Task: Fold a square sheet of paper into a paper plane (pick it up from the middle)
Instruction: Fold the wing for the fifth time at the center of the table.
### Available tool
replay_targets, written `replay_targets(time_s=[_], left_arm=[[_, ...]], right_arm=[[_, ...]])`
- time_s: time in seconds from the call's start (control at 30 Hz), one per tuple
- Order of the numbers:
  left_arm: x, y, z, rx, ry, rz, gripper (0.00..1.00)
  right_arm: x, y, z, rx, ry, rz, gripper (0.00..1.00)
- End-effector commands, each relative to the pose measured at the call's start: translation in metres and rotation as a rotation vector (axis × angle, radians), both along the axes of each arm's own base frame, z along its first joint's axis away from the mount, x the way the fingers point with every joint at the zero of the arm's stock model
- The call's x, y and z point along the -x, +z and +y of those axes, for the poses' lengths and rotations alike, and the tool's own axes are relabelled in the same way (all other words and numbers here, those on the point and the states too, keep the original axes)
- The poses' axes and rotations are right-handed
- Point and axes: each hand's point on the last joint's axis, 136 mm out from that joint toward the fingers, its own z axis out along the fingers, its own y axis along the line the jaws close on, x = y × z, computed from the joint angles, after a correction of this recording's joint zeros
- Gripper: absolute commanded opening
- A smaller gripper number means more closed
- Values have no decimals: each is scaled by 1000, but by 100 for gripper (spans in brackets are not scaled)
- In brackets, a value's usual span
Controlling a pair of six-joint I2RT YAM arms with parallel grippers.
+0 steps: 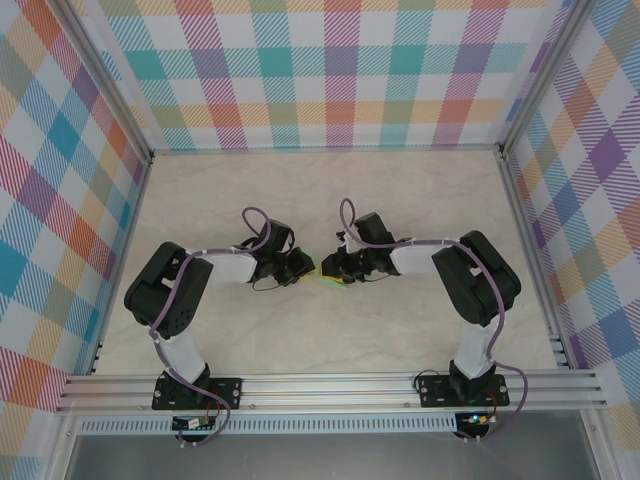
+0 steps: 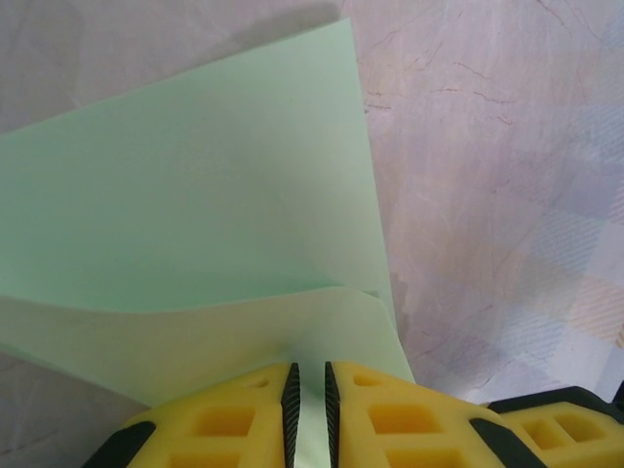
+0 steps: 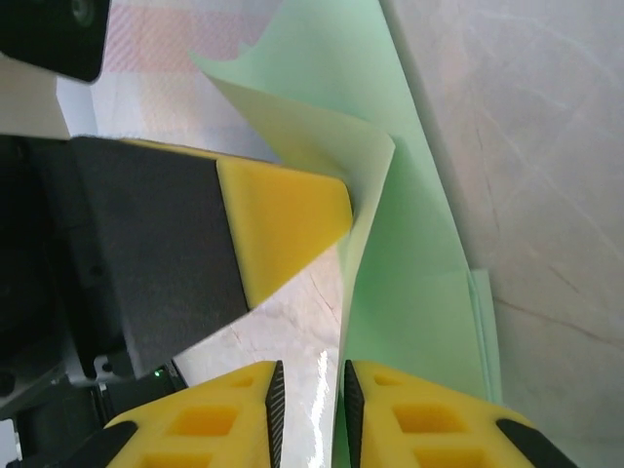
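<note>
The left fingers (image 2: 291, 395) pinch the folded green sheet of paper (image 2: 195, 195) over the bench (image 2: 487, 146). The right fingers (image 3: 276, 395) stand slightly parted, the sheet's edge beside 1.

Pale marbled table (image 1: 300, 190), folded mint-green sheet of paper (image 1: 330, 277) partly on its middle.

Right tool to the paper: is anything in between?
Nothing visible. The paper edge sits in the gap of the right tool; the left tool's finger is beside the sheet, not between.
</note>
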Motion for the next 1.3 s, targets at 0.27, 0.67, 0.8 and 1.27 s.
replay_targets(time_s=[0.27, 0.67, 0.8, 1.27], left_arm=[[9, -17, 2, -60, -23, 54, 18], [5, -5, -2, -57, -58, 30, 18], [0, 9, -7, -41, -75, 1, 19], [2, 53, -26, 112, -119, -150, 31]], right_arm=[[15, -16, -16, 85, 59, -10, 24], [10, -29, -20, 100, 77, -42, 13], [13, -32, -22, 81, 63, -10, 6], [13, -44, -32, 43, -33, 109, 3]])
